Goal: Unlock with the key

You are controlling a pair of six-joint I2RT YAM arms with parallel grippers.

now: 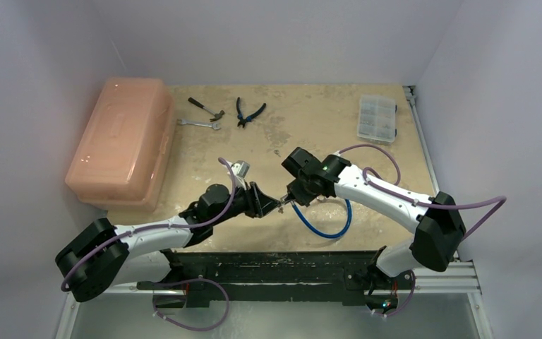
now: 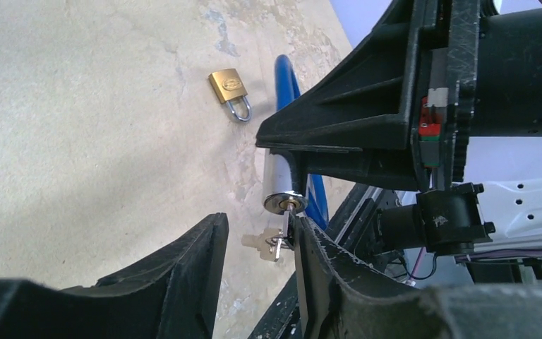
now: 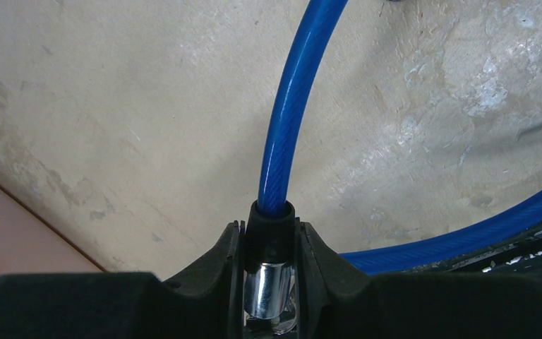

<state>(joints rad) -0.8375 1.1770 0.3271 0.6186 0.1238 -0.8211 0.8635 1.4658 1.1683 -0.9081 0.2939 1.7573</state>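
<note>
Beige tabletop (image 1: 310,127) | right tool (image 3: 269,236) pinches cable lock (image 3: 282,141) | left tool (image 2: 260,224) spread — key (image 2: 281,239) visible left-wrist and, small, top external

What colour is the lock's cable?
Blue; the cable shows best in the right wrist view.

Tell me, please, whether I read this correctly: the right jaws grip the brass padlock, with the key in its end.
Not quite: the right jaws grip the blue cable lock by its barrel, as the right wrist view shows, with the key in its end. The padlock lies free on the table.
</note>
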